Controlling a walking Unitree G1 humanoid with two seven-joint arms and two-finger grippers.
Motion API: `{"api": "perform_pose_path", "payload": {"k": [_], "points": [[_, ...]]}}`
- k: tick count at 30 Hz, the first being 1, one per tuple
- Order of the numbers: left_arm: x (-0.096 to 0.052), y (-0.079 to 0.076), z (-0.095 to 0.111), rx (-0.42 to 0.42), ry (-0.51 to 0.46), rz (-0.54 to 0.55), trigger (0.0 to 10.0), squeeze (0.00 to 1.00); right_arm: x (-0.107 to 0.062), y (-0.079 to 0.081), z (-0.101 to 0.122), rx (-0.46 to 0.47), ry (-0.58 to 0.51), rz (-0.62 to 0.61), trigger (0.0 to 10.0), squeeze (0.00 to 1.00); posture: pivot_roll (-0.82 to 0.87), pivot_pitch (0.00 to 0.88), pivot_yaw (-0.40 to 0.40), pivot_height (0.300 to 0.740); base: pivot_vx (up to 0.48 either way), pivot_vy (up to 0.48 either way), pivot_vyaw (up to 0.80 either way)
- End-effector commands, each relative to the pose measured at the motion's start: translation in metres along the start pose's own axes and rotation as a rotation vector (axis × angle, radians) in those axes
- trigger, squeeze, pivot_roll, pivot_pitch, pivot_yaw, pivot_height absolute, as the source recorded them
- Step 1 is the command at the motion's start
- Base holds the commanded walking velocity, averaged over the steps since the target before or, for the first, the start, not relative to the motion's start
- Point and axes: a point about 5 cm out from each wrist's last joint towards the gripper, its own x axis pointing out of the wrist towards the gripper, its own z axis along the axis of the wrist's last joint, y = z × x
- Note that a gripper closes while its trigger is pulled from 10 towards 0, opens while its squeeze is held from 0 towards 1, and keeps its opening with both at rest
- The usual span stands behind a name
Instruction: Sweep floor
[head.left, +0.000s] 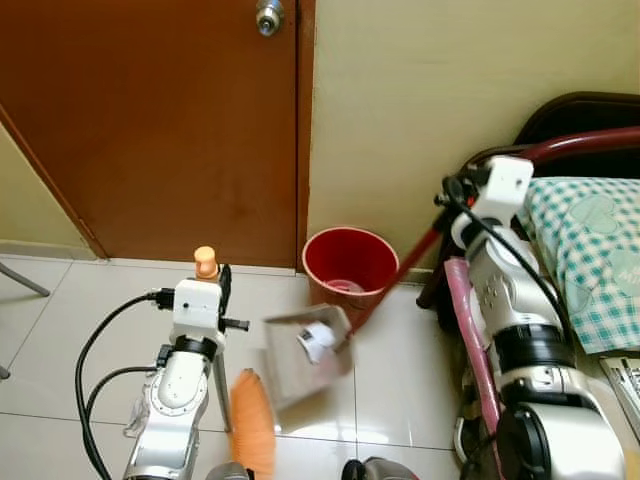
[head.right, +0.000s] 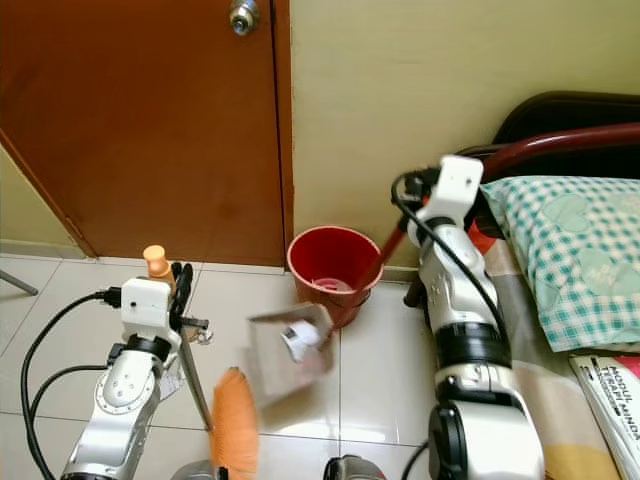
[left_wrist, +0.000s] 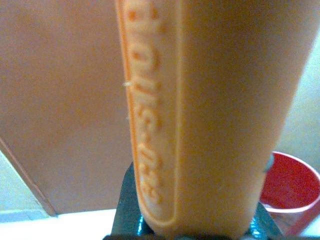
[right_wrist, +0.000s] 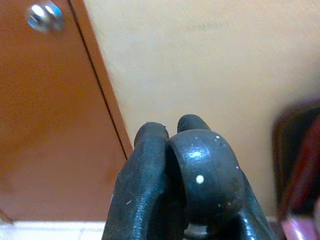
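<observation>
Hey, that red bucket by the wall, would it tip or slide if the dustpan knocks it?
The red bucket looks like thin plastic and nearly empty, so probably light; on glossy tiles it would likely slide. It stands by the wall, which may stop it. The dustpan hangs tilted just before its rim.

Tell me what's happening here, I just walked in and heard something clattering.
The robot is sweeping up. Its right gripper is shut on the dark end of the dustpan handle, with the dustpan tilted and raised just in front of the red bin by the door. A white scrap sits in the pan. The left gripper is shut on the orange broom beside it.
</observation>
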Motion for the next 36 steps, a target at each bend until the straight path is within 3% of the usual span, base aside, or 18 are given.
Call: {"api": "perform_pose_path", "payload": {"k": [1,9,15,19,24,29,36], "points": [[0.002,0.006,0.005,0.079,-0.028,-0.004,10.0,0.00,0.004,0.002,0.029,0.014,-0.104,0.008,10.0,0.00,-0.02,0.029,-0.060,0.740,0.000,0.000,0.00],[0.000,-0.003,0.004,0.059,-0.028,-0.045,10.0,0.00,0.014,0.011,0.074,0.113,-0.287,0.003,10.0,0.00,0.00,0.039,-0.055,0.740,0.000,0.000,0.00],[0.003,-0.003,0.005,0.060,-0.030,-0.053,10.0,0.00,0.020,0.020,0.109,0.090,-0.413,0.013,10.0,0.00,0.00,0.035,-0.052,0.740,0.000,0.000,0.00],[0.004,-0.004,0.006,0.057,-0.033,-0.055,10.0,0.00,0.022,0.030,0.134,0.008,-0.507,0.038,10.0,0.00,0.00,0.032,-0.052,0.740,0.000,0.000,0.00],[0.004,-0.004,0.006,0.054,-0.031,-0.054,10.0,0.00,0.022,0.033,0.139,-0.079,-0.546,0.046,10.0,0.00,0.01,0.030,-0.055,0.740,0.000,0.000,0.00],[0.004,-0.005,0.007,0.047,-0.031,-0.051,10.0,0.00,0.020,0.040,0.129,-0.245,-0.580,0.069,10.0,0.00,0.01,0.039,-0.055,0.740,0.000,0.000,0.00],[0.004,-0.007,0.007,0.040,-0.029,-0.052,10.0,0.00,0.015,0.052,0.115,-0.351,-0.606,0.109,10.0,0.00,0.00,0.045,-0.053,0.740,0.000,0.000,0.00]]}}
